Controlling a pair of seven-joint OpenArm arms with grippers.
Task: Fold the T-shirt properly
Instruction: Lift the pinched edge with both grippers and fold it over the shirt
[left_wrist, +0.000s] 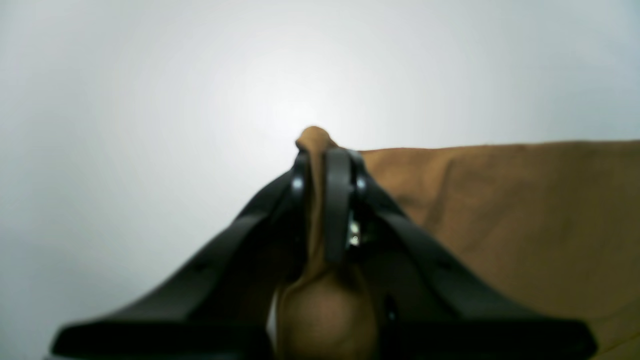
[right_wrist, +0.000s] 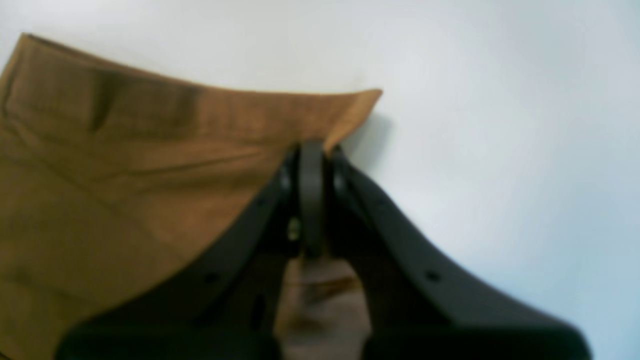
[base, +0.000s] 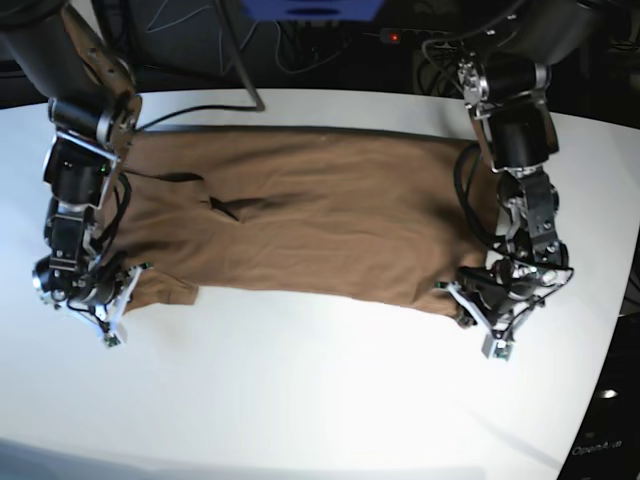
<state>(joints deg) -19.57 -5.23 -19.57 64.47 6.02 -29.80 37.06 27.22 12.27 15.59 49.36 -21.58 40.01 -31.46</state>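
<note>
Lighting: bright, even, overhead; soft glare on white table (left_wrist: 150, 75). Focus: both wrist views blurred, gripper fingers (right_wrist: 310, 200) soft-edged. Base view sharp, dim background, faint shadow beneath T-shirt (base: 320, 215).

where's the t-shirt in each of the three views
Left wrist: the T-shirt fills the lower right, a corner pinched in the left gripper.
Right wrist: it fills the left half, its corner clamped in the right gripper.
Base: it lies spread wide across the white table, a gripper at each near corner.
Shared landmark: the near hem edge running between the two pinched corners.
</note>
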